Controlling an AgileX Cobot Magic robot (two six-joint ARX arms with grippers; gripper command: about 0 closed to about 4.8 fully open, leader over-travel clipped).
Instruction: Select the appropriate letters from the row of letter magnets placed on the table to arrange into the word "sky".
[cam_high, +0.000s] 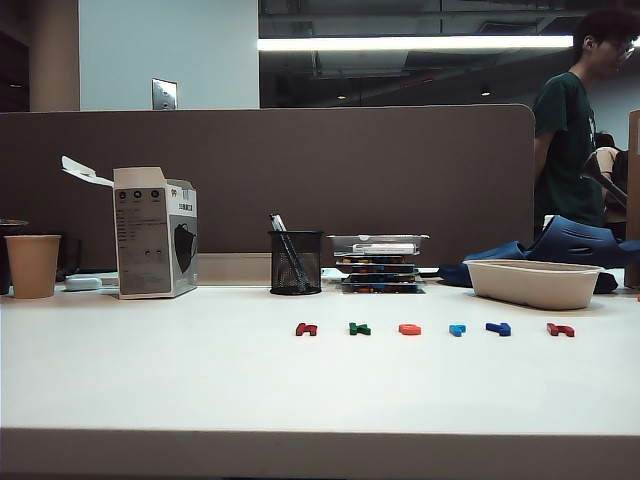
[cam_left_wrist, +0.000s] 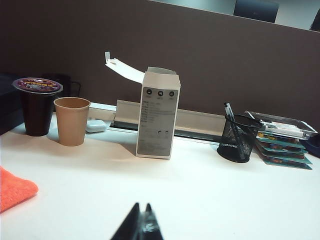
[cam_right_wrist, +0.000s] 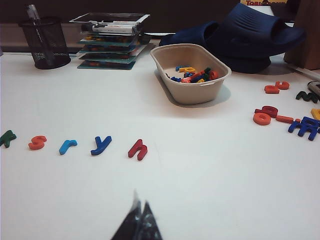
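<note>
Six small flat letters (cam_high: 433, 329) line the white table (cam_high: 200, 380); both end effectors (cam_left_wrist: 141, 227) (cam_right_wrist: 139, 225) hover pressed together.

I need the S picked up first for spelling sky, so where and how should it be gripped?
The orange S lies flat, apart from its neighbours. Probably best to come straight down with the right end effector, now shut, pinching across its narrow middle.

Low front exterior camera along the table (cam_high: 200, 390); both wrist cameras forward-facing, sharing the pen cup (cam_left_wrist: 239, 137).
</note>
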